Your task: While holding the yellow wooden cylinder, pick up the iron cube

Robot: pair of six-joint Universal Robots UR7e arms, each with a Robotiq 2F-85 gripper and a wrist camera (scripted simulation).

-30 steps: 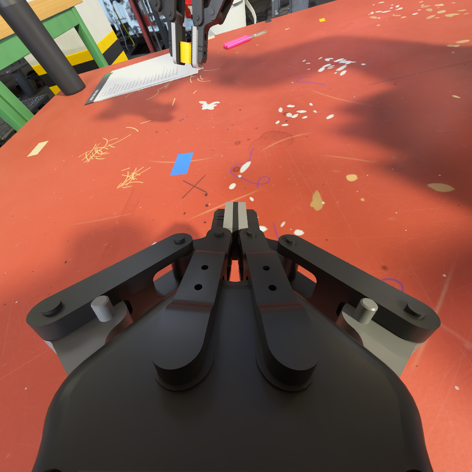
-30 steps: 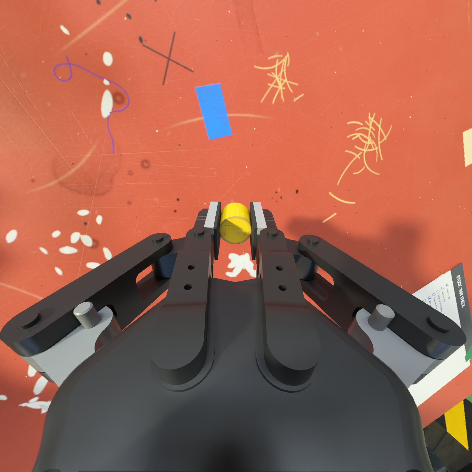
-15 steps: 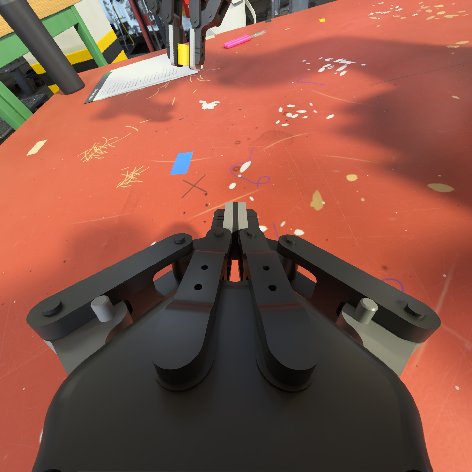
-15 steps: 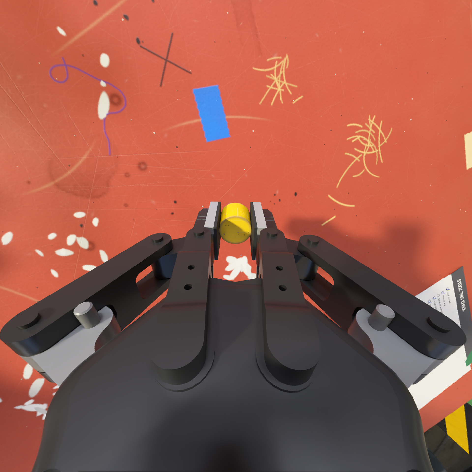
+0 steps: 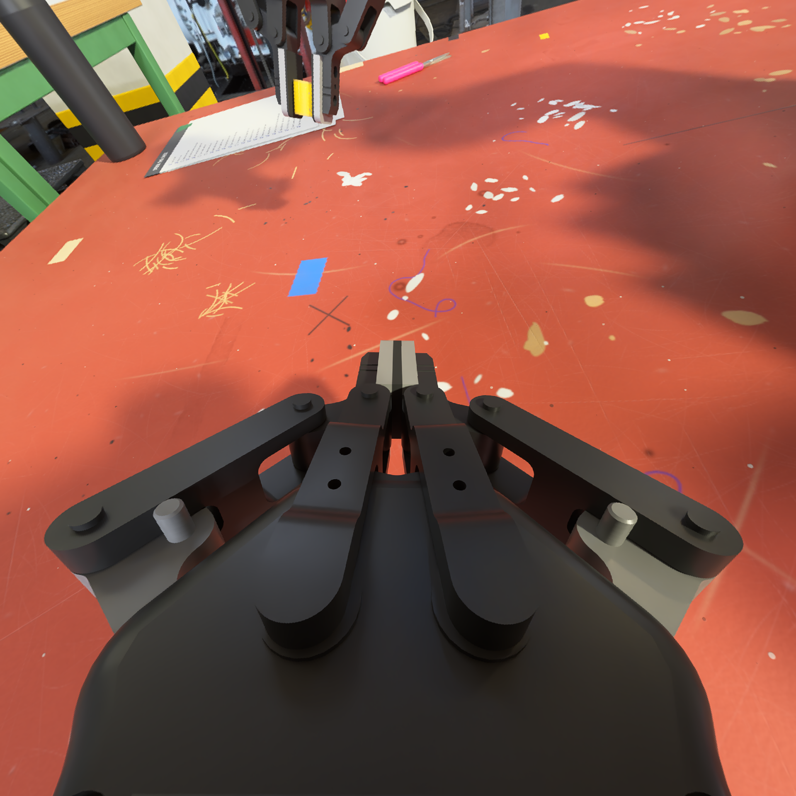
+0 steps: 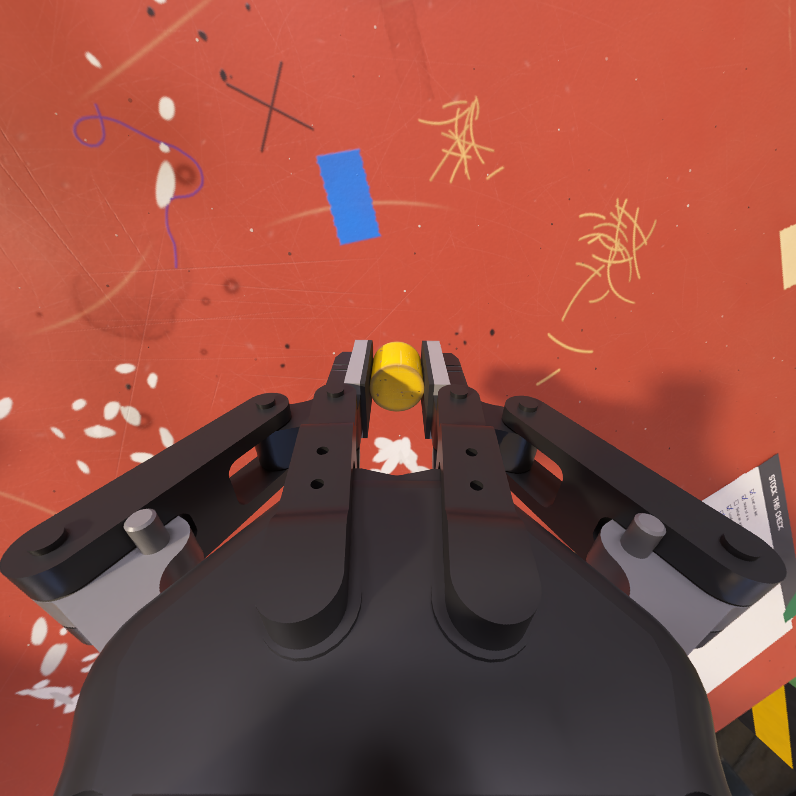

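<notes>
Looking across your left wrist view from the left, you have a green bench frame (image 5: 146,51) cut off at the edge, a dark grey post (image 5: 82,86) whose top runs out of frame, and a printed sheet (image 5: 224,138) lying flat on the red table (image 5: 560,258). Above that sheet hangs the right gripper (image 5: 301,110), its upper body cropped by the top edge; it pinches the yellow wooden cylinder (image 5: 302,98), of which only a narrow strip shows between the fingers. A pink tool (image 5: 402,71) lies farther right, too small to identify. Your left gripper (image 5: 397,359) sits low over the table near a blue patch (image 5: 308,278), its pads pressed together with nothing between them.

In your right wrist view, the right gripper (image 6: 396,366) clamps the yellow wooden cylinder (image 6: 395,377) on both sides, clear above the table (image 6: 603,86). The blue patch (image 6: 348,196) lies ahead, and the sheet (image 6: 741,637) is mostly hidden behind the right-hand linkage.

The iron cube appears in neither view; you cannot place it from these pictures.

Against the frames a second ago, the right gripper has come down slightly: it stands lower in the left wrist view, and the table marks have spread out slightly under it. Your left gripper has not moved.
</notes>
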